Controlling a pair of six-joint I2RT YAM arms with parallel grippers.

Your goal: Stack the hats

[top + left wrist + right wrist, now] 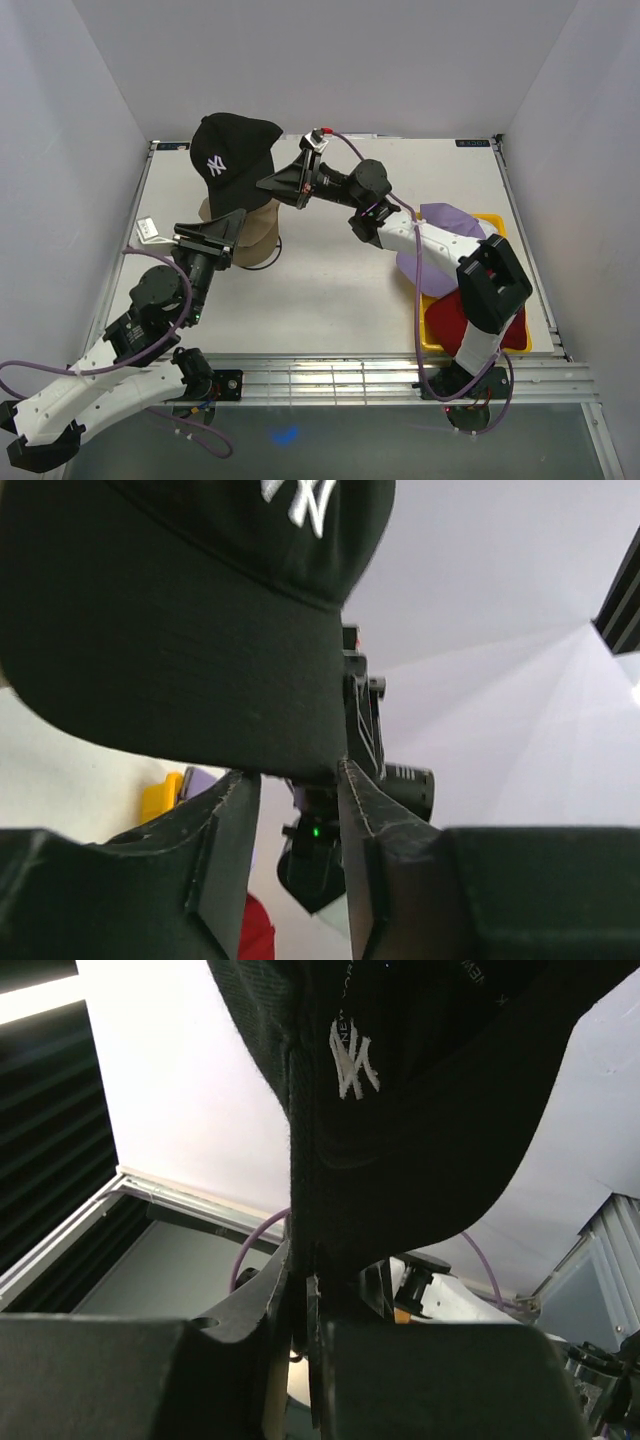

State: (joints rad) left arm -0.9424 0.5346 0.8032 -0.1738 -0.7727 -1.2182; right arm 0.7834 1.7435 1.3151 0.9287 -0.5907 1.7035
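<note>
The black cap with the white NY logo (pixel 235 150) hangs in the air at the back left, above the tan cap (pixel 258 238) that lies on the table. My right gripper (pixel 265 183) is shut on the black cap's edge; in the right wrist view the black fabric (pixel 420 1140) is pinched between the jaws of the gripper (pixel 305 1272). My left gripper (pixel 228 222) is open, just under the black brim (pixel 170 660) and beside the tan cap; its tips (pixel 295 775) hold nothing. The lavender cap (pixel 445 230) and the dark red cap (pixel 462 322) lie at the right. The white cap shows partly behind the lavender cap.
A yellow tray (pixel 492 222) at the right holds the lavender, white and dark red caps, under the right arm's forearm. White walls close in the table on the left, back and right. A metal rail runs along the near edge.
</note>
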